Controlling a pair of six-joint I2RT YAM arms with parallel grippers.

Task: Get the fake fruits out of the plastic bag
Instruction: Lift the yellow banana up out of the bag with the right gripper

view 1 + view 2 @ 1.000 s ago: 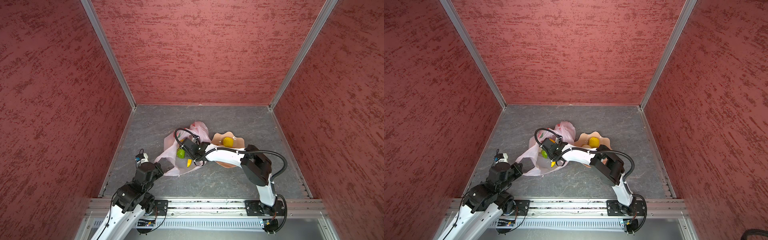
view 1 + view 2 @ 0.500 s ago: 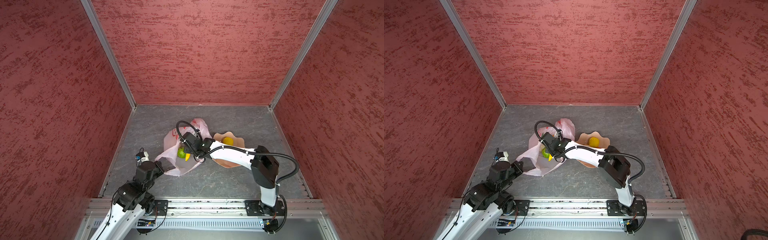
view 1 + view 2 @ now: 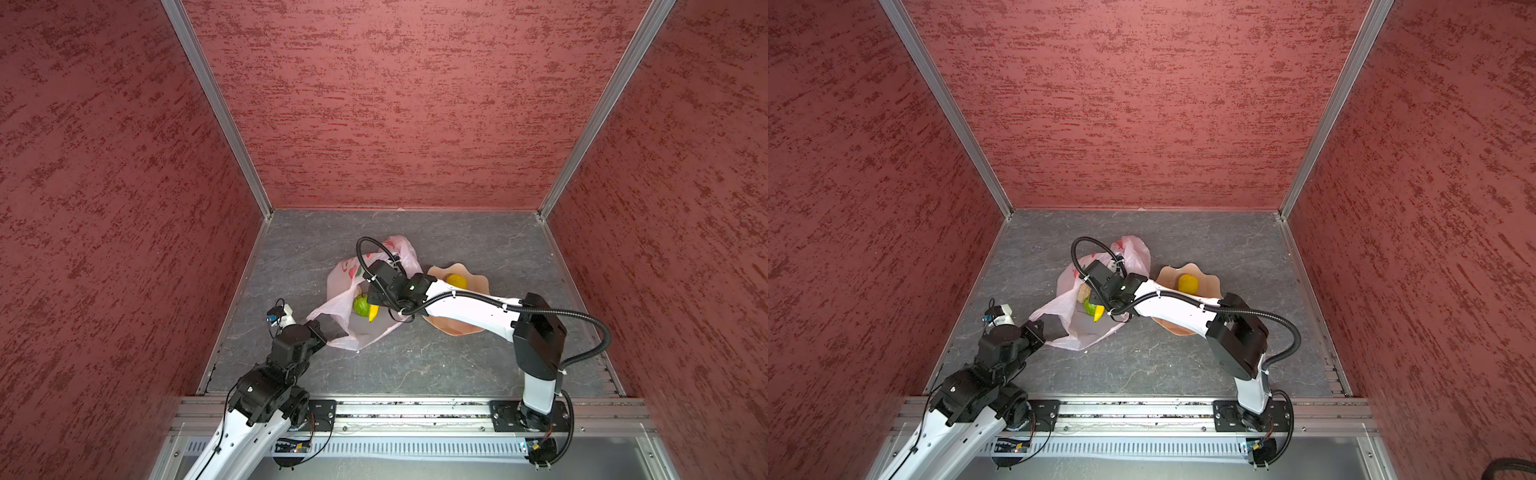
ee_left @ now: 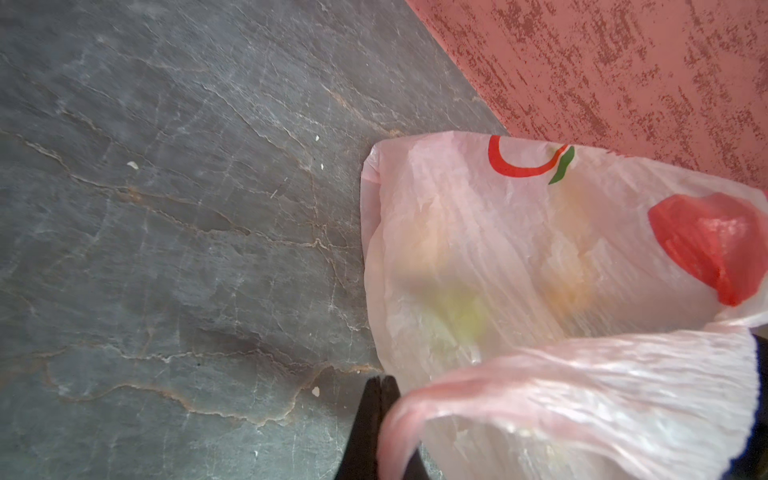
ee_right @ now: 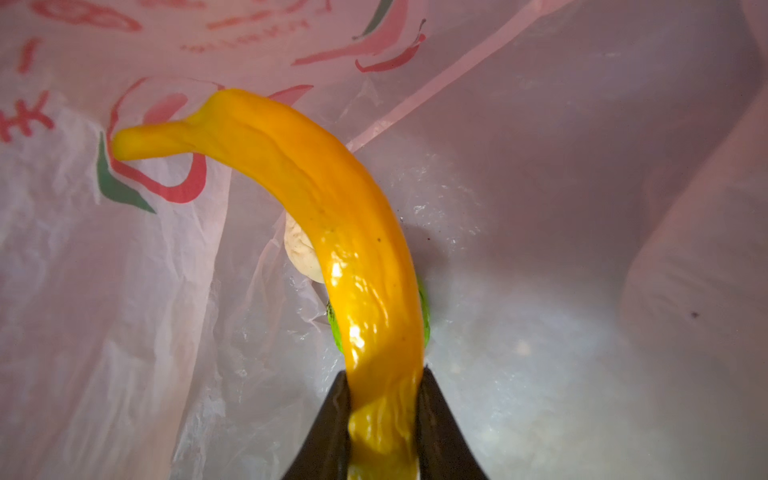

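Pinching the yellow pepper (image 5: 332,232) with right jaws, inside the plastic bag (image 3: 365,332) on the bench (image 3: 415,365); clamping bag rim with left jaws, pressed together. Might snag stalk on film, or slip off glossy skin. Counted: one yellow pepper, one green fruit (image 3: 360,305), one beige lump (image 5: 301,255), one yellow fruit (image 3: 1187,282) in one bowl (image 3: 478,278).

The yellow pepper (image 5: 332,208) hides most of the green fruit (image 5: 336,332) and, seemingly, a beige fruit (image 5: 301,253).
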